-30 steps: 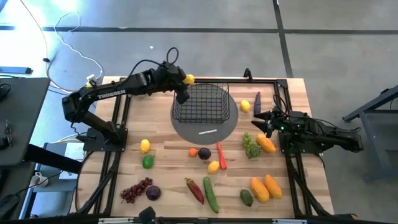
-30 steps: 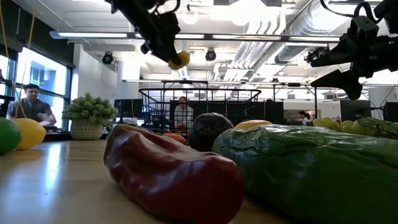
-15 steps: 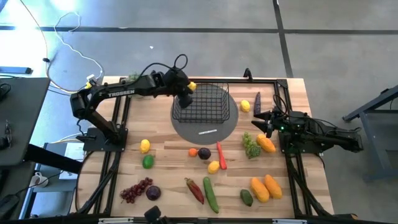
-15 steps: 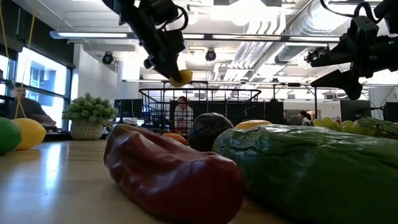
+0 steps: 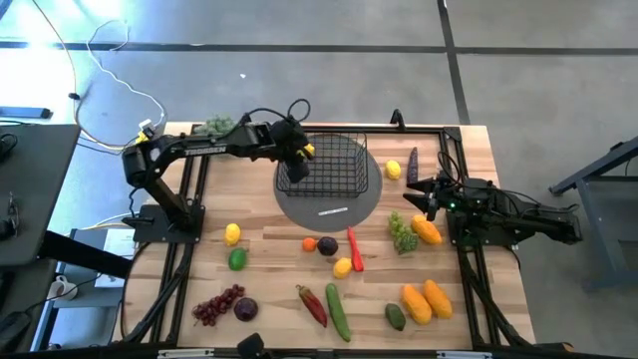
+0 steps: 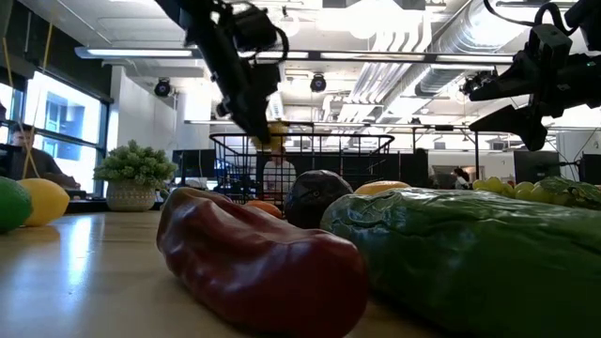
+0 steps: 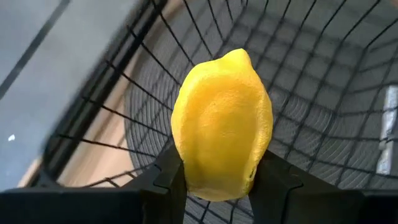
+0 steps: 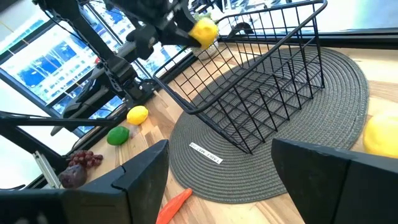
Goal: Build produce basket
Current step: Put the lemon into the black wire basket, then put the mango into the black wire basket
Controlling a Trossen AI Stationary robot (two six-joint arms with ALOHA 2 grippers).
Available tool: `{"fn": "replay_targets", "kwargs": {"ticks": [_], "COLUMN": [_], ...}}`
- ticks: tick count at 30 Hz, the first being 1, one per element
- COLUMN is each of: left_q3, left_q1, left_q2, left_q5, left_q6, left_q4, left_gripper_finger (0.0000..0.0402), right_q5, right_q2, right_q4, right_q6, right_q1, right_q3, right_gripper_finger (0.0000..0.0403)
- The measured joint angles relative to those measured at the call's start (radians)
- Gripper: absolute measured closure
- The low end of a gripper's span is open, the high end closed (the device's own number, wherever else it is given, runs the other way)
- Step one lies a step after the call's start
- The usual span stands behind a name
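Since a second ago, the left gripper [image 5: 304, 152] has carried the small yellow toy lemon [image 7: 222, 124] from outside the far-left corner of the rectangular black wire-mesh basket [image 5: 339, 168] to just over its left rim, fingers clenched on the fruit. The basket rests on the round grey woven mat [image 5: 349, 206]. At the table's right side, the right gripper [image 5: 419, 192] hovers with fingers spread, holding nothing, beside the green grapes [image 5: 401, 234].

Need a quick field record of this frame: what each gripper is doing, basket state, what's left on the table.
left gripper: shut on lemon, over the basket's left edge
right gripper: open, empty, waiting at table's right side
basket: on grey round mat, no produce seen inside
loose produce: second lemon, green cucumber, red chilli, purple grapes and others on the table
stage: lemon not yet released
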Motion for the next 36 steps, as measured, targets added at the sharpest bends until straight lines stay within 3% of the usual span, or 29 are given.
{"fn": "replay_targets", "kwargs": {"ticks": [10, 16, 24, 36], "left_q3": [0.0, 0.0, 0.005, 0.288], "left_q1": [-0.005, -0.005, -0.005, -0.005], "left_q2": [0.067, 0.067, 0.067, 0.067], "left_q5": [-0.001, -0.103, -0.105, -0.103], "left_q6": [0.001, 0.001, -0.005, -0.033], "left_q4": [0.009, 0.007, -0.005, -0.269], "left_gripper_finger": [0.0243, 0.0212, 0.0185, 0.0179], "right_q5": [0.0, 0.0, 0.0, 0.0], "right_q2": [0.0, 0.0, 0.0, 0.0], "right_q4": [0.0, 0.0, 0.0, 0.0], "right_q6": [0.0, 0.0, 0.0, 0.0], "right_q1": [0.0, 0.0, 0.0, 0.0], "right_q3": [0.0, 0.0, 0.0, 0.0], "right_gripper_finger": [0.0139, 0.0139, 0.0139, 0.0139]}}
